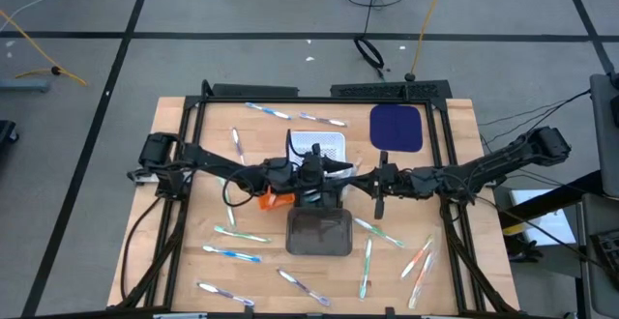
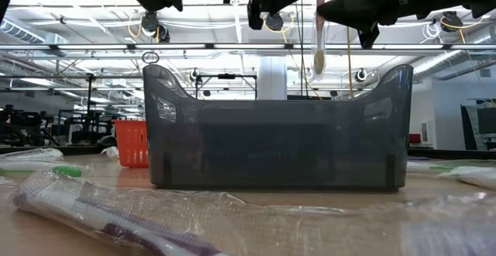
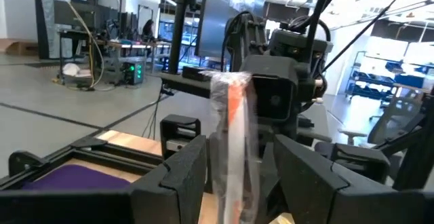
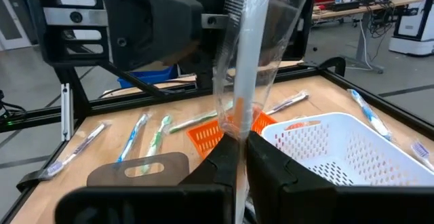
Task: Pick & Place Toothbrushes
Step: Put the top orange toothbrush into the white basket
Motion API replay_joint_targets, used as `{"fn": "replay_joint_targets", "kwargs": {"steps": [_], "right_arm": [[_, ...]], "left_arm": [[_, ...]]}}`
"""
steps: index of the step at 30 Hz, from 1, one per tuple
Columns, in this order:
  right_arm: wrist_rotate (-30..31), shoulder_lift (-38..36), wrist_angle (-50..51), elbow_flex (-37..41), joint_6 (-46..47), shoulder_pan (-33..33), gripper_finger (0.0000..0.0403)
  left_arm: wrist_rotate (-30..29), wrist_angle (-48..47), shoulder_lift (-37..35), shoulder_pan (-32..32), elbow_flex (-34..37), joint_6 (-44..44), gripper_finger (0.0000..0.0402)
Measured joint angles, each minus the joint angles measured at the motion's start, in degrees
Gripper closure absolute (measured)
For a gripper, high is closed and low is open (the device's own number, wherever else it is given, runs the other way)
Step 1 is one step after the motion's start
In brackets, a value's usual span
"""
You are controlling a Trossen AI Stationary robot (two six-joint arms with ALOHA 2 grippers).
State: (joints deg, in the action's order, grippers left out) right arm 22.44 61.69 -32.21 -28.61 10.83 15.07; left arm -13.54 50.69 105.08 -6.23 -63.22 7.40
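A toothbrush point(image 4: 245, 54) in a clear wrapper, pale with an orange stretch point(image 3: 234, 108), stands upright in the air over the dark grey tray point(image 1: 319, 234). My right gripper point(image 4: 242, 141), reaching in from the table's right, is shut on it. My left gripper point(image 3: 239, 148) comes level from the left and is open, one finger on each side of the wrapped toothbrush; I cannot tell if they touch the wrapper. In the low view the toothbrush's lower end point(image 2: 318, 54) hangs above the tray point(image 2: 275, 132). Several more wrapped toothbrushes point(image 1: 232, 254) lie flat on the table. My right gripper pinches the wrapped toothbrush point(image 4: 237, 119) between its two fingers, wrapper and stick together. The fingers come level from the table's right side and lie across it. The toothbrush stands upright, lifted clear, most of its length above the fingers and a short end hanging below over the tray.
A white basket point(image 1: 324, 145) stands just beyond the tray and a small orange basket point(image 1: 276, 200) to its left. A dark blue mat point(image 1: 397, 128) lies at the far right. Loose toothbrushes ring the tray on the near, left and right sides. A black frame point(image 1: 193, 126) edges the table.
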Motion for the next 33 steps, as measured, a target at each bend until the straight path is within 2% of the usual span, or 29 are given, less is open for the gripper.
{"fn": "replay_joint_targets", "kwargs": {"steps": [5,8,12,14,21,29,33], "right_arm": [[-0.02,0.00,0.04,0.01,0.00,-0.07,0.0393],[-0.02,0.00,0.04,0.01,0.00,-0.09,0.0393],[0.05,0.00,0.26,0.01,0.05,-0.11,0.0394],[0.07,0.00,0.27,-0.01,0.07,-0.11,0.0394],[0.02,-0.04,0.66,-0.01,0.02,-0.11,0.0385],[0.01,-0.02,1.89,-0.04,-0.17,-0.11,0.0341],[0.17,-0.02,2.86,-0.04,-1.19,-0.11,0.0311]], "left_arm": [[-0.02,-0.23,0.00,0.13,0.00,-0.23,0.0251],[0.15,-0.36,0.00,0.42,0.00,-0.27,0.0294],[1.39,-1.15,0.00,0.76,0.00,-0.49,0.0370],[2.39,-1.11,-0.02,0.89,0.00,-1.09,0.0391],[2.56,-1.22,-0.02,0.97,0.00,-1.55,0.0397],[2.55,-2.30,-0.05,0.98,0.02,-2.22,0.0399],[1.69,-6.90,-2.53,0.96,0.07,-3.24,0.0400]]}}
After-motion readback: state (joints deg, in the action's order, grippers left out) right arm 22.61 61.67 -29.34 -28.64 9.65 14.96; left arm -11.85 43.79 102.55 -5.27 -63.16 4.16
